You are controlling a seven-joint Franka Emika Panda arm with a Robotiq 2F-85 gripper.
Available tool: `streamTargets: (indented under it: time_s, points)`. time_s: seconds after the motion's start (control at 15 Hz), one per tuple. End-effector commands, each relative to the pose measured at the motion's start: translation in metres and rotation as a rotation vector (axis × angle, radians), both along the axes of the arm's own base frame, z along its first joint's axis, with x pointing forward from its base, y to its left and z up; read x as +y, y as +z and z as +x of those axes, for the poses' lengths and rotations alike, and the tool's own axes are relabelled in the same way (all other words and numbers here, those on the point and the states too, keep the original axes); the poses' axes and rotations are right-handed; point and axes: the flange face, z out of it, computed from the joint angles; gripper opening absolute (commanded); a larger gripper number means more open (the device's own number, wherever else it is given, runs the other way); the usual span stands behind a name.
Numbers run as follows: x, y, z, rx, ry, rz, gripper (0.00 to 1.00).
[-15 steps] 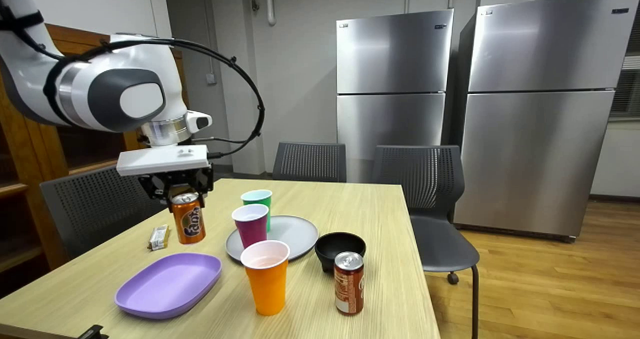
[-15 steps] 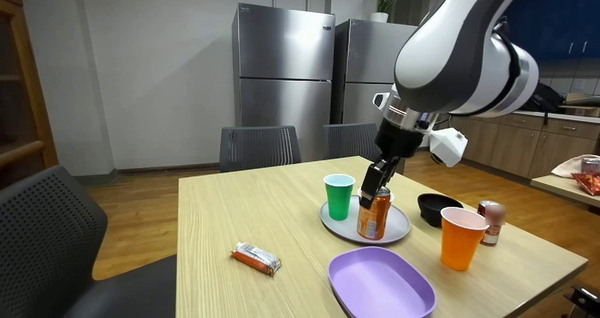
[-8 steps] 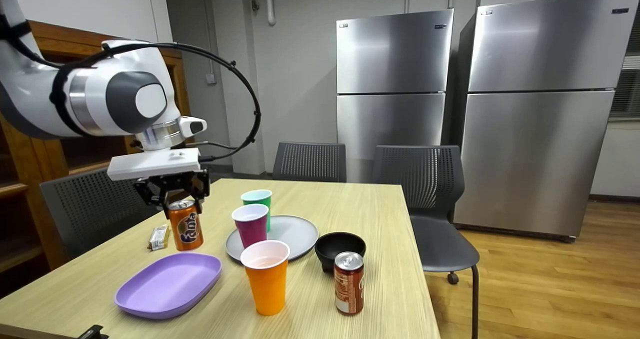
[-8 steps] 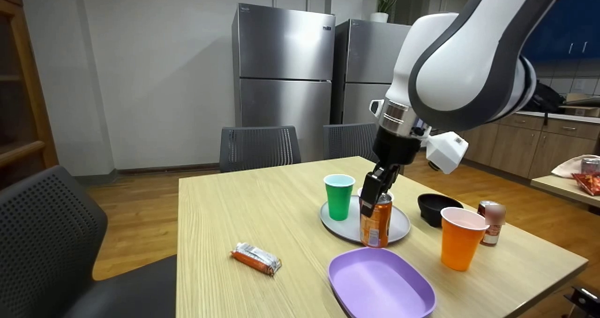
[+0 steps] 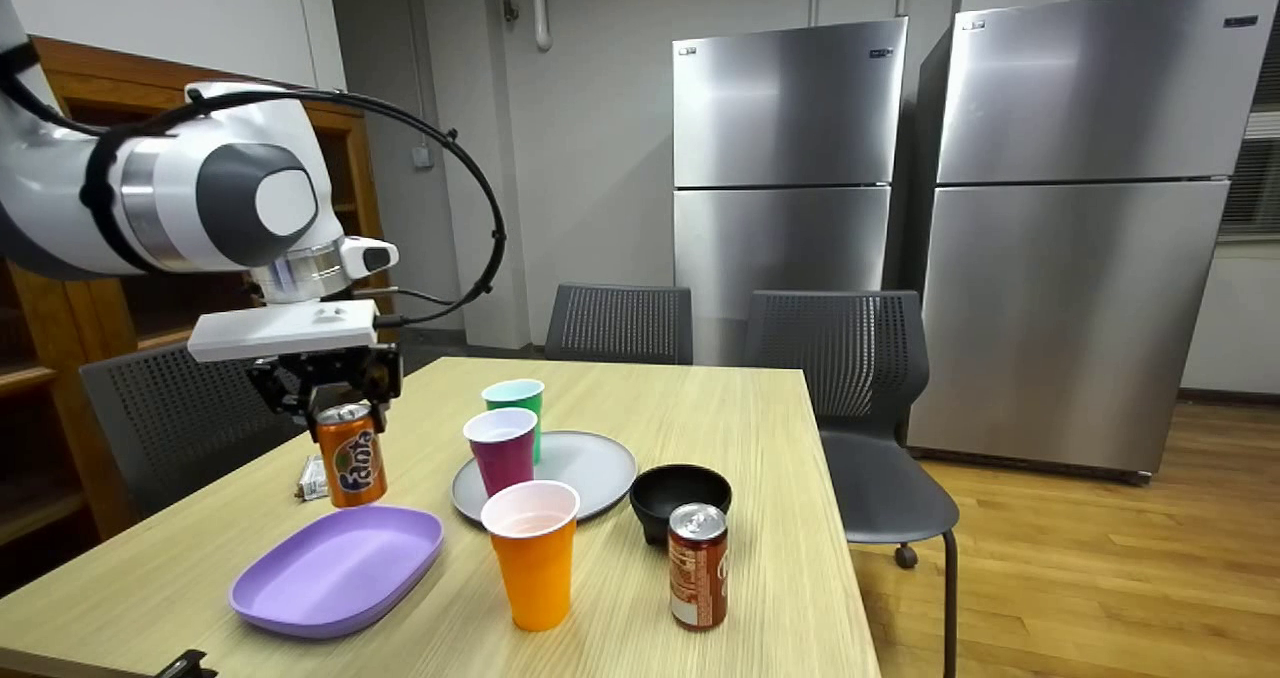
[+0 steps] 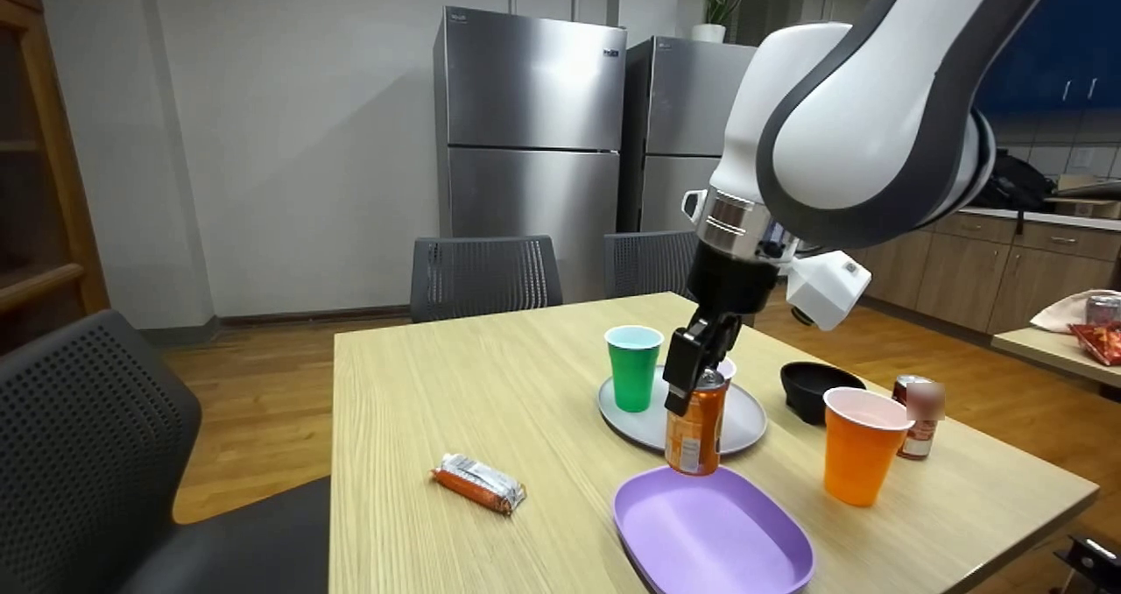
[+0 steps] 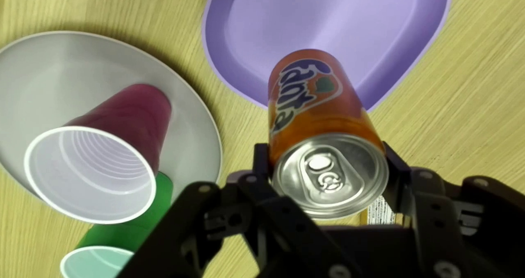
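Note:
My gripper is shut on an orange Fanta can, its fingers on either side of the can's top end. The can is held upright, its bottom by the far rim of a purple plate. In an exterior view the can overlaps the purple plate's rim. In the wrist view the gripper grips the can, whose lower end covers part of the purple plate. Whether the can's bottom touches anything is hard to tell. The plate holds nothing visible.
A grey plate bears a magenta cup and a green cup. An orange cup, a black bowl and a brown-red can stand beyond. A wrapped bar lies on the table. Chairs surround it.
The gripper, holding the can throughout, has lowered and shifted towards the purple plate. The can now hides part of the wrapped bar in an exterior view. Other objects have stayed put.

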Motion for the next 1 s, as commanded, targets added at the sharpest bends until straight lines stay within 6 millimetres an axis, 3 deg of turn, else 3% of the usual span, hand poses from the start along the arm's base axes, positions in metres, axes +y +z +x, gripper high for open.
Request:
streamTargets:
  time_s: [0.0, 0.93]
  points:
    - [0.017, 0.002, -0.005, 0.015, -0.012, 0.024, 0.38]
    - [0.026, -0.024, -0.008, 0.003, -0.069, 0.063, 0.38]
